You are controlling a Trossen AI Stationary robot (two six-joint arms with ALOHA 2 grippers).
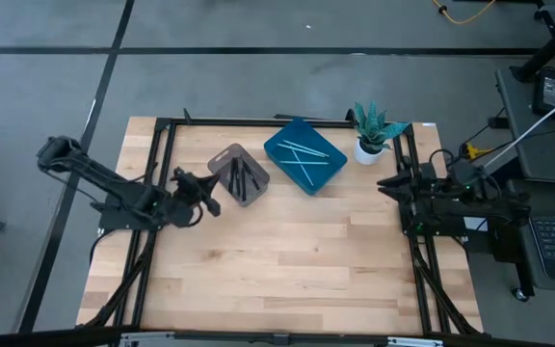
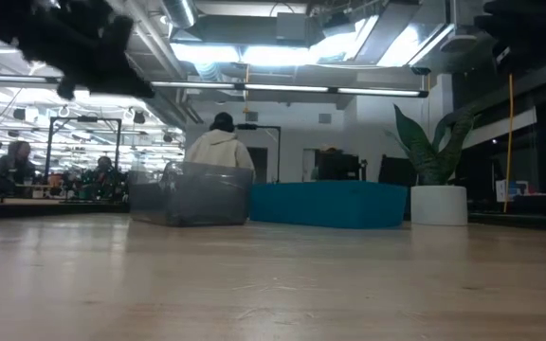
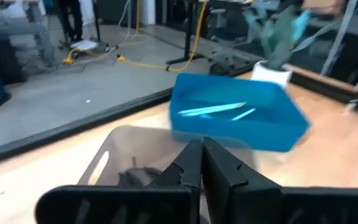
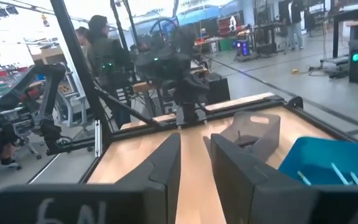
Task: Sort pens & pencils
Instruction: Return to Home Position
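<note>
Beside the grey bin (image 1: 222, 162), on its side away from the blue bin (image 1: 276, 146), the left gripper (image 3: 202, 149) is held raised. Its jaws are pressed together, and nothing is seen between them. Inside the grey bin the black sticks (image 1: 240, 179) are piled. The light blue sticks (image 1: 308, 154) are laid in the blue bin, which is set just beside the grey one. The right gripper (image 4: 194, 165) is parked well apart from the grey bin, beyond the blue bin, with its jaws slightly spread and empty. Sorting is judged finished. One risk is judged to remain: if the left arm is swung back low, the grey bin's wall could be caught by the gripper. The bin could then be dragged or tipped and the black sticks spilled.
</note>
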